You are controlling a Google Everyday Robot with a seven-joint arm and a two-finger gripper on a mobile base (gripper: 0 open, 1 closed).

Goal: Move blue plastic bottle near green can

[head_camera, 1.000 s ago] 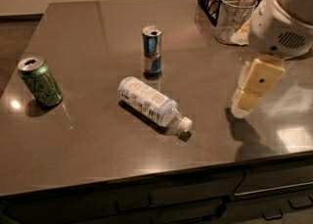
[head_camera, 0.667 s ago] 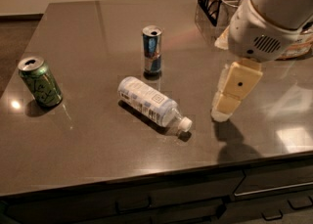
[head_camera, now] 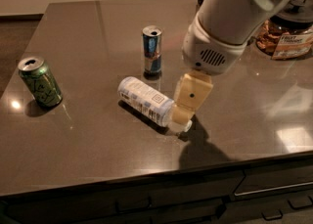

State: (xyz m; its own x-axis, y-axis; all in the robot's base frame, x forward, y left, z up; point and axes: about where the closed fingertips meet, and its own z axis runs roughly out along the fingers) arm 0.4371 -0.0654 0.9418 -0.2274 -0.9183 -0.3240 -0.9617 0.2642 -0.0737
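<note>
On a dark countertop (head_camera: pixel 98 164), we are watching the arm's gripper (head_camera: pixel 181 118) closing in on the blue plastic bottle (head_camera: pixel 145 100), which is lying on its side near the middle of the surface with its capped end pointing toward the front right. In the last second the arm has been swinging in from the right side of the counter, and the tan gripper is now hanging tilted, overlapping the bottle's neck in the view, either touching it or still clear of it. We cannot tell from this angle which it is, or whether the gripper is open or already clamped there. The bottle itself is resting where it lay a second ago, so we are judging that no lift has started. The green can (head_camera: pixel 40 82) is standing upright near the left edge, well apart from the bottle. The slim blue-silver can (head_camera: pixel 152 51) is standing just behind the bottle, unmoved. For the task, we are reading this as the reach still under way and the grasp yet to begin, with the whole carry to the left still ahead. If the grip lands far out toward the cap, the long body may be prone to swinging or slipping when raised.
</note>
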